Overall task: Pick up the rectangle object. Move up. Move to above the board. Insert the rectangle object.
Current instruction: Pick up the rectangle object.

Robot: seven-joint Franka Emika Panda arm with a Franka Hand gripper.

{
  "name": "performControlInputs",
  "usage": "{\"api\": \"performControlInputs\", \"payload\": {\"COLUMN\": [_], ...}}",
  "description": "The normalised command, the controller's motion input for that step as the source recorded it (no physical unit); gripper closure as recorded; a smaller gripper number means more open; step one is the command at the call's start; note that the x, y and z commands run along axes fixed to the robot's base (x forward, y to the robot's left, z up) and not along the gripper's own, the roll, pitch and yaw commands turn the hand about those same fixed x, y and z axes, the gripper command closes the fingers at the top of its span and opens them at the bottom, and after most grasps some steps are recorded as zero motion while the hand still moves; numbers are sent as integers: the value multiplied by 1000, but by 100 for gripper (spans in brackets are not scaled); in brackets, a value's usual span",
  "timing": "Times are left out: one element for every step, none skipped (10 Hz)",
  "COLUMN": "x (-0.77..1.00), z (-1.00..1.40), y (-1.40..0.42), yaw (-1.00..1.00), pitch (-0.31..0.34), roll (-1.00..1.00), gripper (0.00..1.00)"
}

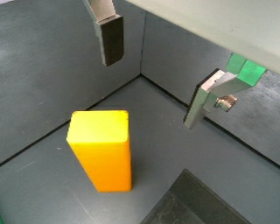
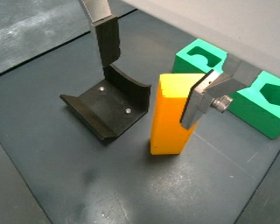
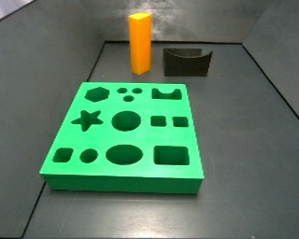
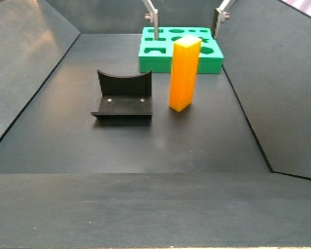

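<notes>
**Gripper wide above the block**

Gripper (image 2: 154, 66) hangs spread wide and holding nothing. We see the board (image 3: 127, 133) with every cutout unfilled. Our rectangle (image 3: 139, 43), plain bright orange, stands upright beyond it, beside the dark notched block (image 3: 186, 62).

Even, soft overhead light, faint shadows, mild sheen on the dark floor (image 4: 132, 146), all views fairly sharp

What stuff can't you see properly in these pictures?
- The gripper: a side view's top edge cuts it off, only finger tips show; it hangs open above the orange block.
- The green board: partly hidden behind the block there.
- The dark grey notched block: cropped by a wrist view's edge.
</notes>
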Motion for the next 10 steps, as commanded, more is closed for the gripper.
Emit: {"api": "performControlInputs", "payload": {"x": [-71,-677,-249,-283,-271,-206,-171,-74,0,9], "z": [0,-60,0,129,277,257,177,-6,-320,-483], "y": [140,0,-300,-149,-163,-97,-51,-129,-217,-369], "yaw": [0,0,577,814,866,920,929,829,706,597], "pitch": [-17,-109,0,-4,-71,-44,0,66,144,113], "roll": [-103,-16,-173,-120,-44,-64,-113,-151,-161,-113], "gripper": [0,0,0,0,0,0,0,0,0,0]}}
